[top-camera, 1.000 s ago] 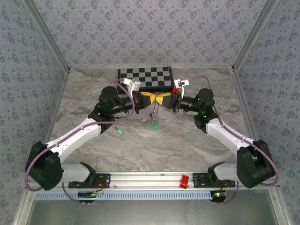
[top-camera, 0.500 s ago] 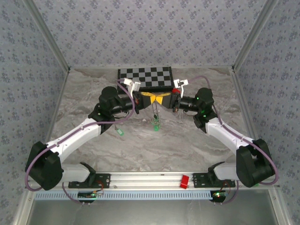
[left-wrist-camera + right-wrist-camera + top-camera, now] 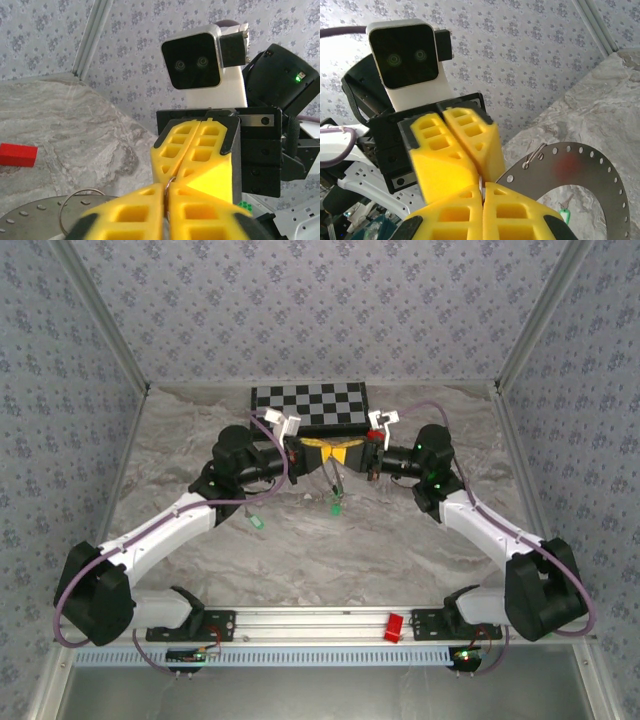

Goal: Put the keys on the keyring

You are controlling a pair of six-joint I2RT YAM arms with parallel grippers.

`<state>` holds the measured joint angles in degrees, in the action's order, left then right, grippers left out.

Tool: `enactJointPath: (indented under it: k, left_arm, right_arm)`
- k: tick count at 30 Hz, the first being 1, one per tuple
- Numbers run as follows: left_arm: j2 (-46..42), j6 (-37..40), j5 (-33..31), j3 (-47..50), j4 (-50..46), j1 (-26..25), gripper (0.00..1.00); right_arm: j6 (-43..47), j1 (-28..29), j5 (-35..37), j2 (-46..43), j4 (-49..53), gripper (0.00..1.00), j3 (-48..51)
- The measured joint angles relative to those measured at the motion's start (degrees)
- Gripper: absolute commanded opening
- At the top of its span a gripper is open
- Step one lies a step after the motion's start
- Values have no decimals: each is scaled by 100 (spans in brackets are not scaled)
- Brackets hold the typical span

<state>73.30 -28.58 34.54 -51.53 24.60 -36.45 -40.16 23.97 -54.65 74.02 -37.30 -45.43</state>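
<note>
Keyring point(image 3: 80, 190) was held aloft in the closed left gripper point(image 3: 318, 448), tip-to-tip with the closed right gripper point(image 3: 346, 448) (contents unclear); a key point(image 3: 336, 506) dangled beneath. Any opposing pull could drop both.

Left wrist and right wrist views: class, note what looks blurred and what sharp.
Left wrist view: the left tool's near yellow plastic fingers are blurred, the right tool's yellow fingers sharp. Right wrist view: near fingers' outer edges soft, floral wallpaper crisp.
</note>
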Motion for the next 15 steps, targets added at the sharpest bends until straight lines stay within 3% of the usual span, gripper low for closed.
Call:
enactJointPath:
  k: [2, 4, 8, 15]
  left_arm:
    - [-7, 0, -31, 2, -26, 9, 60]
    - [-37, -7, -76, 7, -74, 46, 64]
    - [-245, 17, -293, 83, -267, 229, 91]
    - [-673, 175, -710, 260, -715, 372, 93]
  right_arm:
    - [289, 22, 127, -98, 365, 0, 0]
    - [636, 48, 308, -243, 778, 0, 0]
    - [1539, 232, 975, -710, 1729, 0, 0]
    - [2739, 721, 2236, -1228, 2769, 0, 0]
